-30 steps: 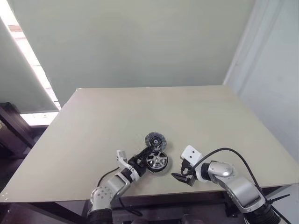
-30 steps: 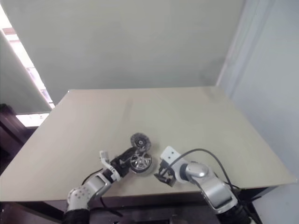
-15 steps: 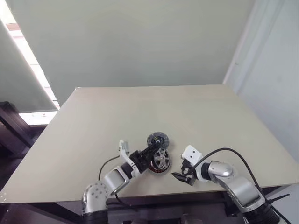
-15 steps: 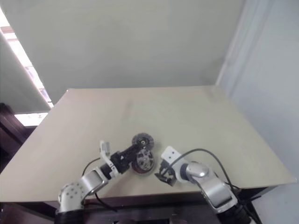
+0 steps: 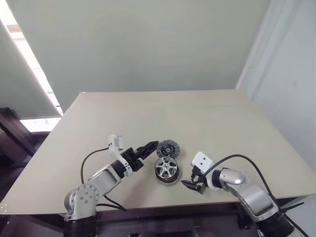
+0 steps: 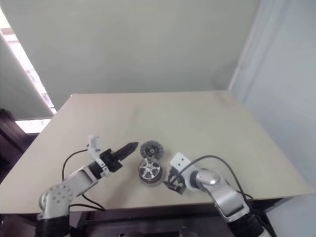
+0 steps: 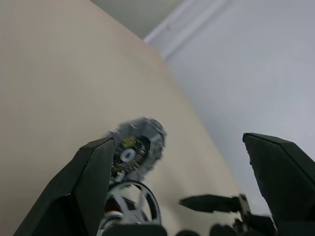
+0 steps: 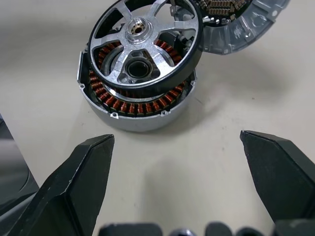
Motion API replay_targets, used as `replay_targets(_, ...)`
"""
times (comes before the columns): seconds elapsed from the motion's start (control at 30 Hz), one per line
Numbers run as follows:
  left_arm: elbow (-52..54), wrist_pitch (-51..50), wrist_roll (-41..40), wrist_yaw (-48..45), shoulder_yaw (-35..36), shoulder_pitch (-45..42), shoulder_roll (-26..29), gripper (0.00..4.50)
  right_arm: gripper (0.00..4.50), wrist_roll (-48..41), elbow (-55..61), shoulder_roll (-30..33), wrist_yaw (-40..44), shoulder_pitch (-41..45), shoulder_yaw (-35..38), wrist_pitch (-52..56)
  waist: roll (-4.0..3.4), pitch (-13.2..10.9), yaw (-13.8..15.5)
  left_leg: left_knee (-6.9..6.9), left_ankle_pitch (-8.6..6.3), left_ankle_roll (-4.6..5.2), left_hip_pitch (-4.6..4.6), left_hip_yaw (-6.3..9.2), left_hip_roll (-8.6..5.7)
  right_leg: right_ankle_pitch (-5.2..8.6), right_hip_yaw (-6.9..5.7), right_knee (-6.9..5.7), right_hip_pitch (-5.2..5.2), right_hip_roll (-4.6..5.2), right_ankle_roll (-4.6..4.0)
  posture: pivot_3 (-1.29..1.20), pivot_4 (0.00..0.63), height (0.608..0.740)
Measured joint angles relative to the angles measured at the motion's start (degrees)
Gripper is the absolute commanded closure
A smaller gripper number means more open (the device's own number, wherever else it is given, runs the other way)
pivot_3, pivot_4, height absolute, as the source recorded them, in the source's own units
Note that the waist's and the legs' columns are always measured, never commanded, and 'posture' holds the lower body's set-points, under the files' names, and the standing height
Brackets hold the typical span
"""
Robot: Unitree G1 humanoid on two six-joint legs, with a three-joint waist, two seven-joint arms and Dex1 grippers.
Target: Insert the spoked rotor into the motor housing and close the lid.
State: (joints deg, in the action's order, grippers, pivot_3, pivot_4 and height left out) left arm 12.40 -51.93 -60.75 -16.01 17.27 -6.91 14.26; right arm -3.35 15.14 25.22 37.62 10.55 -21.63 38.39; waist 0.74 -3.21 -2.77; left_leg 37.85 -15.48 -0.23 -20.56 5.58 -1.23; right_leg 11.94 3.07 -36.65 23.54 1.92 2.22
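Spoked rotor (image 8: 144,45) askew on motor housing (image 8: 133,110), lid (image 5: 168,147) beside

Bare lab or test room: plain beige surface (image 5: 207,118), blank pale green wall (image 5: 148,44), window strip (image 5: 29,59) at left.

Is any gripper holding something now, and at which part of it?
Nothing is held. The left gripper and right gripper are both open; the spoked rotor rests on the motor housing.

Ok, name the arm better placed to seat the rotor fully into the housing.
Probably right. The right gripper rests open beside the motor housing, facing the spoked rotor, which sits crooked on it. The left gripper hangs open above the table, nearer the lid.
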Motion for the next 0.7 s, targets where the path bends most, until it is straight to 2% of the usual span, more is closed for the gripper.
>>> replay_targets(0.27,-2.1,3.1,3.2,-2.6,2.2,4.2,4.2,0.04,0.00,-0.5,0.2,-0.3,0.2,0.0,0.0,-0.3,-0.01,0.0,0.1,-0.02,0.00,0.00,-0.01,-0.01,0.00,0.00,0.00,0.02,0.01,0.01,0.00,0.00,0.000,0.740)
replay_targets(0.7,-2.6,1.0,3.5,-2.6,1.0,6.6,2.0,0.04,0.00,-0.7,1.6,-0.4,1.5,0.1,-1.2,-2.6,0.00,0.0,0.0,0.01,0.00,0.00,0.00,-0.01,0.00,0.00,0.01,0.01,-0.02,0.02,0.00,0.00,0.000,0.740)
